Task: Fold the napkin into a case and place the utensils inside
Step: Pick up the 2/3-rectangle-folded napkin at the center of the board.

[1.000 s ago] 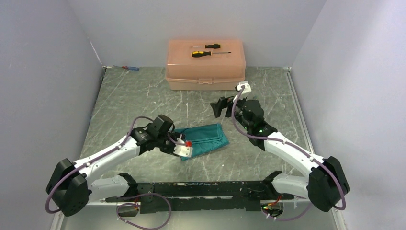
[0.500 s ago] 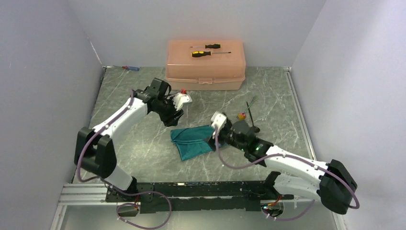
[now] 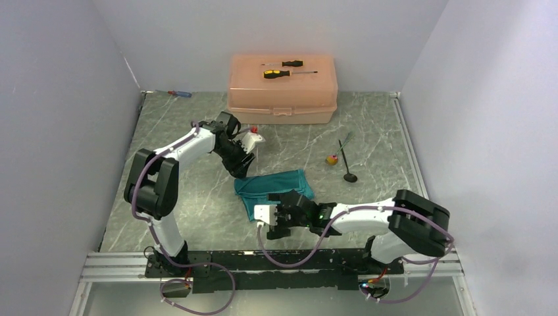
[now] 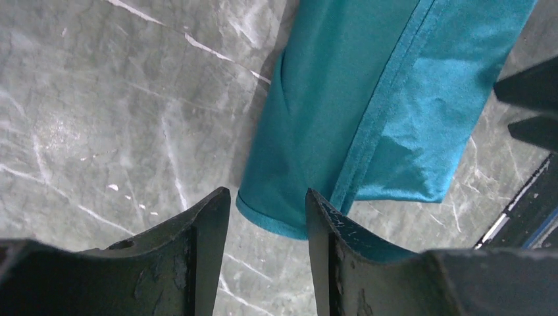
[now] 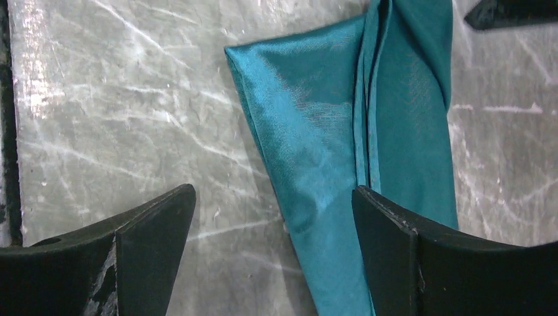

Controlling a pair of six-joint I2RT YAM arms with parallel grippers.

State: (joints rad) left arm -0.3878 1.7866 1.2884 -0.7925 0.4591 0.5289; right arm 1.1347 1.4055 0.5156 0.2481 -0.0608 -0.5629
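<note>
The teal napkin point(image 3: 276, 186) lies partly folded in the middle of the table. My left gripper point(image 3: 241, 171) points down at its far left end. In the left wrist view the gripper point(image 4: 266, 201) is open, with the napkin's hemmed end point(image 4: 309, 151) just beyond the tips. My right gripper point(image 3: 267, 212) is at the near left corner. In the right wrist view it point(image 5: 273, 201) is open wide, one finger point(image 5: 388, 224) over the cloth point(image 5: 329, 151). The black spoon point(image 3: 347, 166) and the fork point(image 3: 343, 140) lie crossed at the right.
A peach plastic box point(image 3: 283, 92) stands at the back with two yellow-and-black screwdrivers point(image 3: 284, 70) on its lid. A small red-and-blue screwdriver point(image 3: 179, 94) lies at the back left. A small yellow-red object point(image 3: 332, 158) sits beside the spoon. The black rail point(image 3: 276, 260) runs along the near edge.
The left gripper has moved a short way to the napkin's far end. The right arm has swung from the napkin's right end round to its near left corner.
</note>
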